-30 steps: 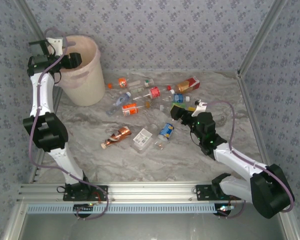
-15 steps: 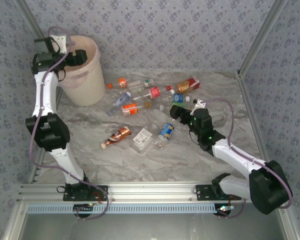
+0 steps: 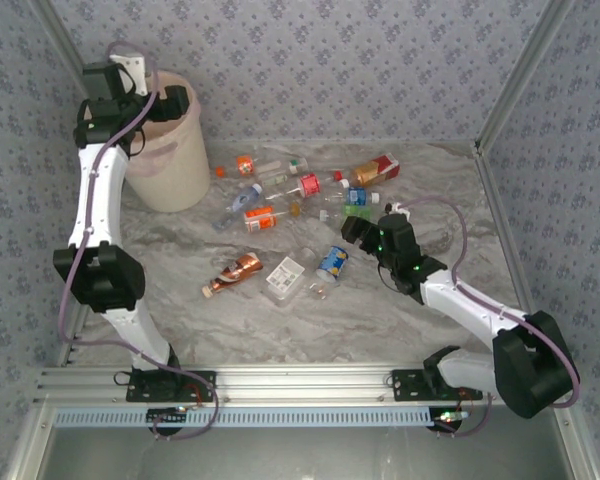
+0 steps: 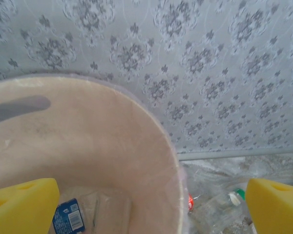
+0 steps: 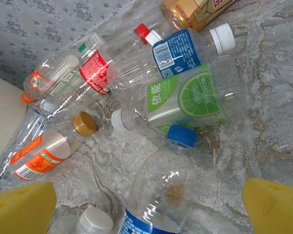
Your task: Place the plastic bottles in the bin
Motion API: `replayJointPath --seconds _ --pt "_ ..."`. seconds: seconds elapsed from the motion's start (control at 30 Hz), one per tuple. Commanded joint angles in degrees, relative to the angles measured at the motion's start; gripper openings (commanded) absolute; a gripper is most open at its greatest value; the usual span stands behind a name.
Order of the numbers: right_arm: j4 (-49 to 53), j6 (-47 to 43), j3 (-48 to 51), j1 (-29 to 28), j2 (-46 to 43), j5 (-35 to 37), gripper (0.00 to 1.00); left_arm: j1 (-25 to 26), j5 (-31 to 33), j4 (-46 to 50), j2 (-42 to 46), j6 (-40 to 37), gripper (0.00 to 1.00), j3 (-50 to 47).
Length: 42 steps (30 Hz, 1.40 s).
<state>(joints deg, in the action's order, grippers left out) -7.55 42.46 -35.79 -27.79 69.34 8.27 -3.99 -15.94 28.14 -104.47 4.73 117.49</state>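
While my left end effector (image 4: pixel 151 207) hangs spread wide and empty over the bin (image 4: pixel 93 141), 1 blue-labelled bottle (image 4: pixel 68 218) lies at the bin's bottom. My right end effector (image 5: pixel 149 204) is also open and holds nothing, low over a blue-capped bottle (image 5: pixel 161 190). Just beyond that lies a green-labelled bottle (image 5: pixel 190 97), then a white-capped bottle (image 5: pixel 183 48). A red-labelled bottle (image 5: pixel 94 71) and an orange-labelled bottle (image 5: pixel 36 158) lie off to my left. Seen from above, the bin stands at the far left corner of the tabletop (image 3: pixel 380 320). A copper bottle (image 3: pixel 235 270) and a clear tray (image 3: pixel 285 277) lie nearer my bases.
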Motion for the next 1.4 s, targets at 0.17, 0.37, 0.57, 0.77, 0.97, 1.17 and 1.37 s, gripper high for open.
replayJointPath --seconds 0.17,0.37,0.57,0.77,0.97,1.17,1.37 --pt "0.2 1.4 -0.7 0.2 1.0 0.6 1.0 3.6 3.8 -2.0 11.8 7.3 0.98 -7.4" --pt "-1.2 1.5 0.0 0.5 0.9 0.6 1.0 16.6 17.1 -2.1 23.1 3.4 0.98 -20.2" --pt "-2.2 1.5 0.6 1.3 0.4 0.6 1.0 28.1 23.9 -0.5 28.6 8.6 0.98 -32.4" --pt "-2.6 1.1 1.4 2.2 -0.2 0.8 1.0 35.9 16.9 12.9 25.3 3.6 0.98 -38.0" --pt "-4.1 1.5 2.0 2.8 0.1 0.4 1.0 45.0 15.4 20.9 17.5 -4.7 0.98 -39.8" --pt "-2.9 1.4 2.0 2.9 -0.7 0.2 1.0 48.9 15.1 24.7 8.0 -7.3 0.98 -38.8" --pt "-2.1 1.1 2.2 3.3 -1.7 0.9 1.0 51.2 17.0 24.5 3.7 -8.1 0.98 -39.4"
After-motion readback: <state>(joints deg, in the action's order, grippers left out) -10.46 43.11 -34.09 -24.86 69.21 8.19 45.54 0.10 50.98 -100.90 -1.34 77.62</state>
